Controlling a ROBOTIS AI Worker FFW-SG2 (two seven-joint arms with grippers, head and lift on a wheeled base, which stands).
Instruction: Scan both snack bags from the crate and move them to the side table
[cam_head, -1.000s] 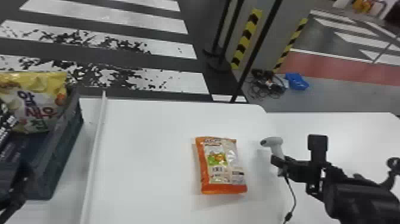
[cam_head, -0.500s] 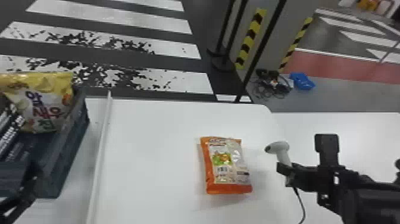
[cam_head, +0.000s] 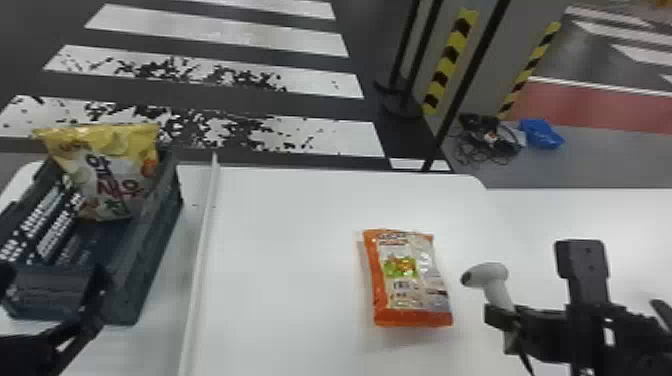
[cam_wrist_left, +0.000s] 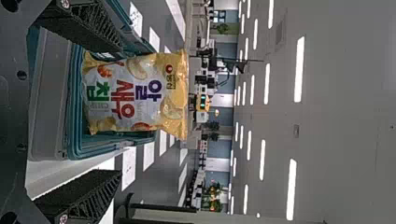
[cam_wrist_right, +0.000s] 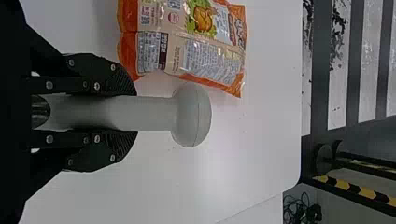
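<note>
At the lower left of the head view is my left gripper (cam_head: 95, 300), over the near end of the dark crate (cam_head: 160, 225). The yellow snack bag (cam_head: 117, 175) stands upright at the crate's far end. In the left wrist view my left gripper (cam_wrist_left: 119, 112) is open, with the yellow bag (cam_wrist_left: 135, 93) beyond its fingers. My right gripper (cam_head: 505, 320) holds the white scanner (cam_head: 492, 280) above the table, right of the orange snack bag (cam_head: 407, 280). In the right wrist view, my right gripper (cam_wrist_right: 126, 113) is closed around the handle of the scanner (cam_wrist_right: 191, 114).
A raised white strip (cam_head: 202, 240) runs along the white table (cam_head: 290, 250) between crate and orange bag. Another white surface (cam_head: 600, 215) adjoins at the right. Beyond the table are black poles and a striped pillar.
The head view has shifted slightly, so table and crate appear further right. The left gripper is still over the crate's near end. The right gripper still holds the scanner.
</note>
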